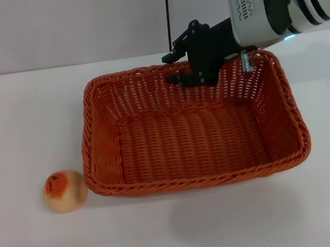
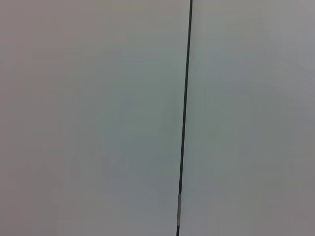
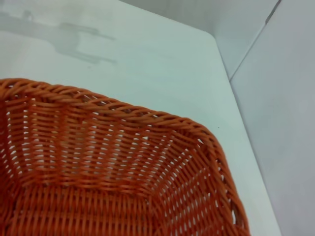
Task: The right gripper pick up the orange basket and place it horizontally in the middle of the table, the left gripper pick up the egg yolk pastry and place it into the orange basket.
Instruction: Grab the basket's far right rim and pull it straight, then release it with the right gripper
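The orange basket lies flat and lengthwise across the middle of the white table, and nothing is in it. Its inner corner and braided rim fill the right wrist view. My right gripper hangs over the basket's far rim, one finger behind the rim and one inside it, with a clear gap between them. The egg yolk pastry sits on the table just off the basket's near left corner, apart from it. My left gripper is out of view; its wrist camera shows only a pale wall.
A thin black cable runs down the wall behind the table and shows as the dark line in the left wrist view. The table's far left corner lies beyond the basket.
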### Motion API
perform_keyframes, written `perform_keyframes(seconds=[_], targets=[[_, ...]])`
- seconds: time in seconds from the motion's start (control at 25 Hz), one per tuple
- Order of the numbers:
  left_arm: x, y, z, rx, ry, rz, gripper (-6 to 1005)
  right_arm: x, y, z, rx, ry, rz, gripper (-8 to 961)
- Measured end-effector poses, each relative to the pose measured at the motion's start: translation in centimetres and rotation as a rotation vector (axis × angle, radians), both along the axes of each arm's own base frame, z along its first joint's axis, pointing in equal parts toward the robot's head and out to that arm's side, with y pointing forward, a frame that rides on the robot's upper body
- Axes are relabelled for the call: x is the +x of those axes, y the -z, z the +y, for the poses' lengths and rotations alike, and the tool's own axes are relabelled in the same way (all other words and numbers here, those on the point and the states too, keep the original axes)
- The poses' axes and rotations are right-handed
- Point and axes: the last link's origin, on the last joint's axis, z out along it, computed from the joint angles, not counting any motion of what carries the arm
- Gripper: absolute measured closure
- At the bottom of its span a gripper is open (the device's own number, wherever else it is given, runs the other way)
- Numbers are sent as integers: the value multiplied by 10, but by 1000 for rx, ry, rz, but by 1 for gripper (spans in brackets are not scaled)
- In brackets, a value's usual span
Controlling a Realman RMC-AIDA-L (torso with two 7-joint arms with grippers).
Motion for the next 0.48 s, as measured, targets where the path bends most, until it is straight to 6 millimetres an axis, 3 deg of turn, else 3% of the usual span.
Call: perform_keyframes(seconds=[0.28,0.48], targets=[[0,1,-1,-5,3,0,173,-2,0,-1,-2,8,31,519],[0,1,-3,-19,8,-15,173,-6,-22,-10,19,48,198,488]])
